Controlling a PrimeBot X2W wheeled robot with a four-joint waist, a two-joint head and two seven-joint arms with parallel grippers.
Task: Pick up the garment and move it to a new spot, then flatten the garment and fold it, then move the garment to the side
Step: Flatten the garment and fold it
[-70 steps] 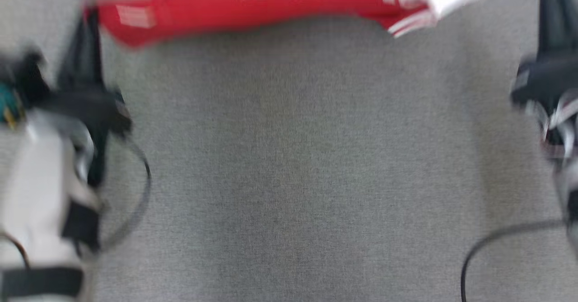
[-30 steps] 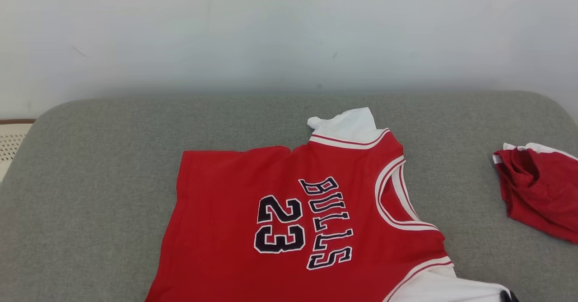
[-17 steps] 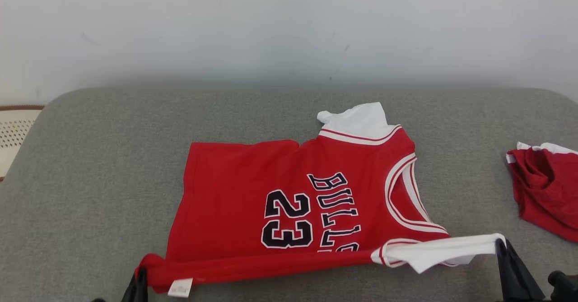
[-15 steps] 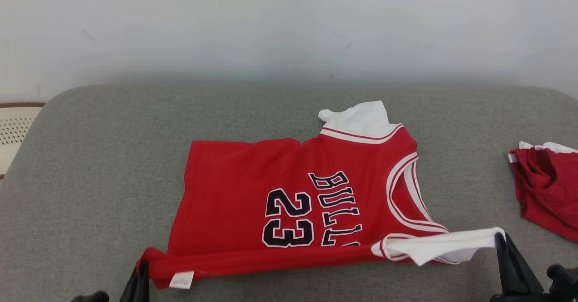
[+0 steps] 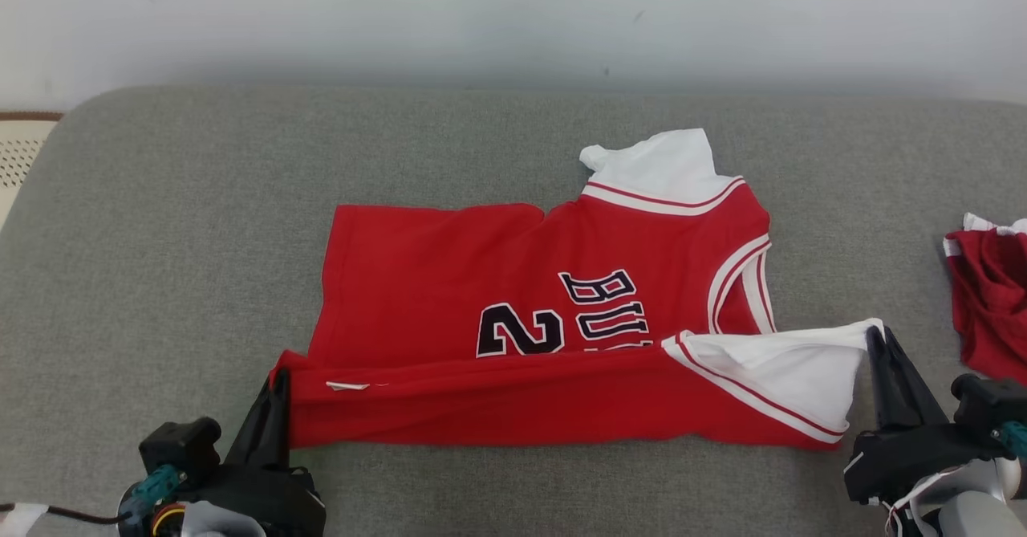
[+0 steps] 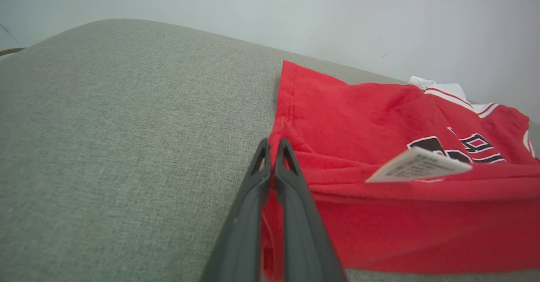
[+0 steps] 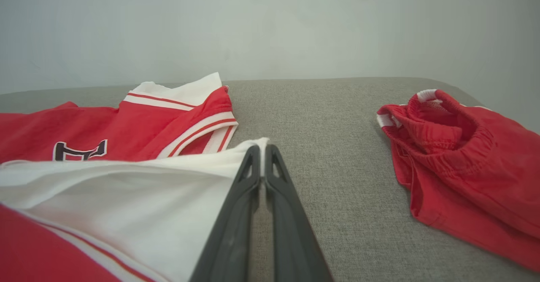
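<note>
Grey woven cushion [image 5: 160, 224], rounded corner at 10 o'clock; far edge meets a pale wall [image 5: 481, 15] at 12. Open fabric lies to 9 of the jersey [image 5: 521, 264], plus a strip at 6 in front of it. Less room at 3, where crumpled red shorts [image 5: 991, 304] w/ white trim lie apart from it, by the view's right edge.

Jersey sits mid-cushion. It is thin red knit w/ white-and-red striped trim at neck & armholes, and black-and-white "BU" & "2" print, partly covered. Long axis runs 9–3, hem at 9, neck at 3, so the lettering reads sideways. Near long edge is raised & doubled over toward 12, making a red band across the 6 side. A white care label [image 5: 347, 386] sticks out near the band's 9 end.

L gripper [image 5: 278, 378] is pinched closed on the red hem corner at 8. In the L wrist view, cloth sits btw its dark tapered fingers [image 6: 291, 214]. R gripper [image 5: 874, 335] is clamped on the tip of the white sleeve [image 5: 786, 368] at 4. The band looks stretched btw the two.
</note>
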